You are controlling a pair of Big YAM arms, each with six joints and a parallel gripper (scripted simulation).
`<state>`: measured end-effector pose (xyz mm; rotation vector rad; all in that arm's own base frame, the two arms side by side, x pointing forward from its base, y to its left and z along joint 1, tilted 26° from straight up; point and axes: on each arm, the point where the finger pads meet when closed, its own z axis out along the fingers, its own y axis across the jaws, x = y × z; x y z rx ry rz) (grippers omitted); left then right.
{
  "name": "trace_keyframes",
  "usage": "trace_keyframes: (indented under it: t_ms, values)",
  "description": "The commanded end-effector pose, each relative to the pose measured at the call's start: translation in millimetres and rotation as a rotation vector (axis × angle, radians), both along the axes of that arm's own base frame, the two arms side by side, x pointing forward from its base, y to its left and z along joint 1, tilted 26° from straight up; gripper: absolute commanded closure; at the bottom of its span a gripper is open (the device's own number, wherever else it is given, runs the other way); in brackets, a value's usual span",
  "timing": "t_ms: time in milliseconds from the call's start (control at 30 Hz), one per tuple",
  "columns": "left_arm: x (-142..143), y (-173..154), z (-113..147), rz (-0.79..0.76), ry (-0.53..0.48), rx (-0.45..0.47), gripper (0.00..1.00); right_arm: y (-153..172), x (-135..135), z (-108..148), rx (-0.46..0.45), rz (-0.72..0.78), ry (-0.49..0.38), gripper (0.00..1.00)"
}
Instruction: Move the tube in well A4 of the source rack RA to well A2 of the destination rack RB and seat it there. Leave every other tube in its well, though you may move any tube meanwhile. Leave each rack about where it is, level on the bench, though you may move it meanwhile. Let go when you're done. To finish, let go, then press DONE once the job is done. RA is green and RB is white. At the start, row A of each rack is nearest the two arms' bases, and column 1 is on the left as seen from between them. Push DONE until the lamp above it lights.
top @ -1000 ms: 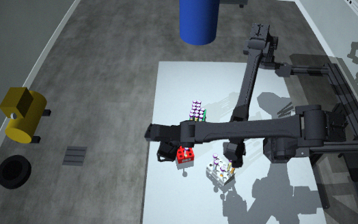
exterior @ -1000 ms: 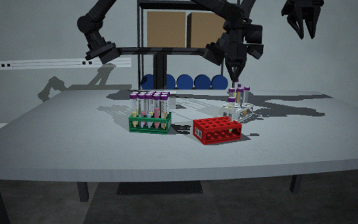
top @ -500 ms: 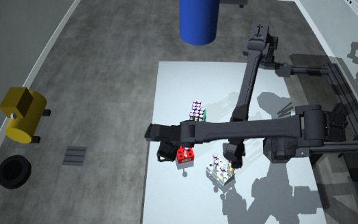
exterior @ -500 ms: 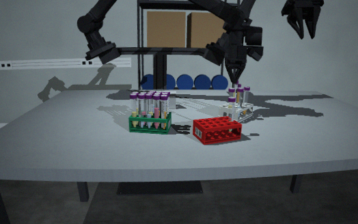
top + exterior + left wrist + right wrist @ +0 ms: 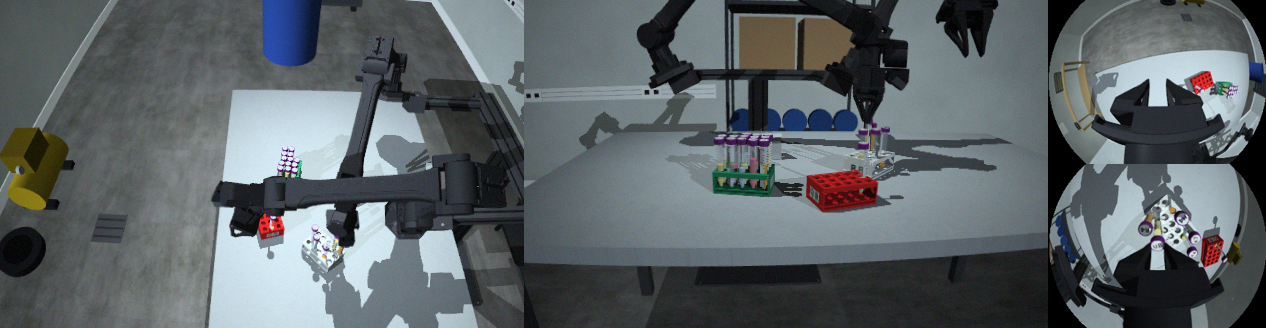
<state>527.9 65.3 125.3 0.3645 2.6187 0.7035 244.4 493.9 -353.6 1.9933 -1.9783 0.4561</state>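
My right gripper [image 5: 867,121] [image 5: 1157,245] is shut on a purple-capped tube with yellowish contents, over the near corner of the white rack RB [image 5: 312,257] [image 5: 851,162] [image 5: 1165,209]. The tube's body points down at the rack; whether its tip is inside a well is unclear. Several other capped tubes stand in RB, one marked R4 [image 5: 1145,228]. The green rack RA [image 5: 300,168] [image 5: 769,176] holds several purple-capped tubes; its wells are hard to tell apart. My left gripper [image 5: 974,54] [image 5: 1158,81] is partly open and empty, high above the table.
A red rack [image 5: 264,235] [image 5: 825,203] [image 5: 1204,252] with one capped tube stands between the green and white racks, nearer the far table edge. The left arm reaches over the table above the red rack in the top view. The DONE button and lamp are not identifiable.
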Motion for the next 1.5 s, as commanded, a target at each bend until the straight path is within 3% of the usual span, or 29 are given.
trace_keyframes:
  t_ms: [0,1467]
  values:
    - [11.2,-1.6,15.2,-0.003,-0.036,-0.001,0.7,2.8,9.6,-10.5,0.013,-0.004,-0.006,1.0]
    - [11.2,-1.6,15.2,-0.003,-0.036,-0.001,0.7,10.0,13.1,-6.7,0.019,-0.005,-0.009,1.0]
